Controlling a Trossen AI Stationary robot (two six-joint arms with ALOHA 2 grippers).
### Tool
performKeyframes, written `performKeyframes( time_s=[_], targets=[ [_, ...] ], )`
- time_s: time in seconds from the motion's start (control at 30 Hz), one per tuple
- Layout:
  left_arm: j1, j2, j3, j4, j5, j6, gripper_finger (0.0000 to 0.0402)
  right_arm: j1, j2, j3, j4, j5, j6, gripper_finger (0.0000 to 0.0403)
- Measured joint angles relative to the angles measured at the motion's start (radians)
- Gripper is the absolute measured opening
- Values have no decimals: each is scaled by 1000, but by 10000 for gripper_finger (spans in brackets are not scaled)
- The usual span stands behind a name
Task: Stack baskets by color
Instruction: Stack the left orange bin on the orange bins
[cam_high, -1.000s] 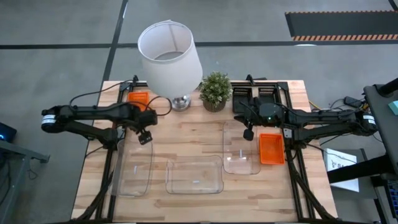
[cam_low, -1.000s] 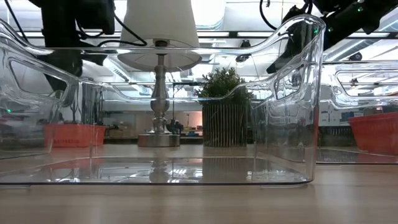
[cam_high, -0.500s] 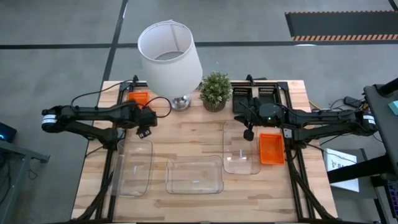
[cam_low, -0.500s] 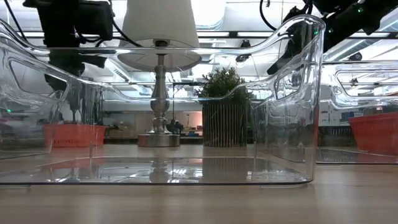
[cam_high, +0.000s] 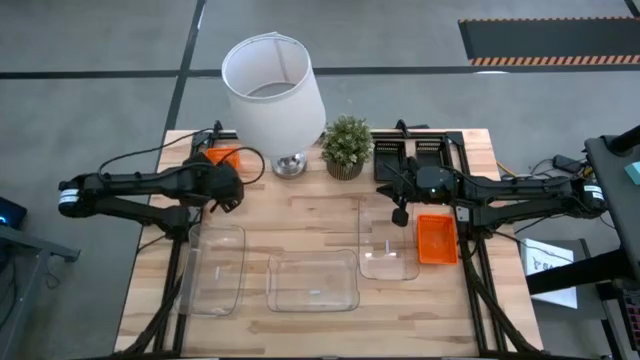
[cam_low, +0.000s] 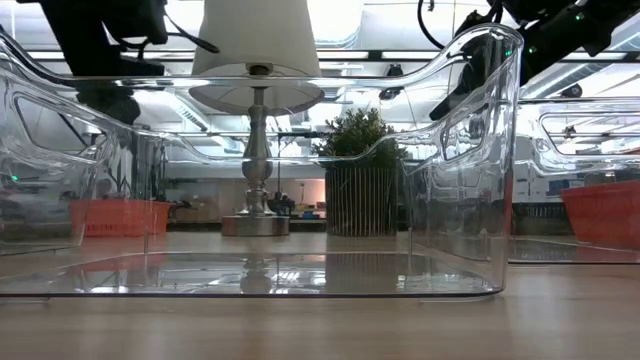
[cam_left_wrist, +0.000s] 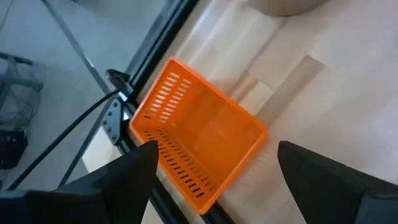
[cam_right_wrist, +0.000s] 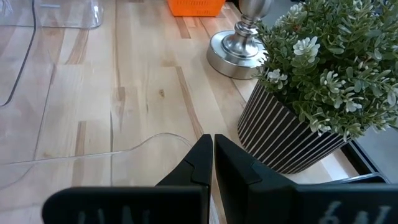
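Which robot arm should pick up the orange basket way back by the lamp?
Probably the left. The left gripper hangs open right beside that orange basket at the back-left corner. The right gripper is shut, across the table over a clear basket.

Lamp (cam_high: 272, 95) beside potted plant (cam_high: 346, 146) (wooden table (cam_high: 310, 215))

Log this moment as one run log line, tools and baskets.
left tool: open, above orange basket at back-left corner | right tool: shut, empty, near plant | stacking: not yet started
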Motion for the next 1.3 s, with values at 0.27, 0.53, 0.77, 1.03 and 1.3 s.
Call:
performKeyframes(
  time_s=[0.27, 0.53, 0.77, 1.03, 1.3],
  targets=[
    [15, 22, 6, -19, -33, -35, 313, 0, 0, 0, -13, 0, -3, 9],
    [24, 62, 10, 130, 67, 105, 313, 0, 0, 0, -17, 0, -3, 9],
    [26, 82, 0, 135, 145, -221, 313, 0, -1, 0, -17, 0, 1, 9],
    [26, 140, -25, 142, 129, -393, 313, 0, -1, 0, -17, 0, -5, 9],
    [26, 225, -73, 162, 91, -437, 313, 0, -1, 0, -17, 0, -5, 9]
  ],
)
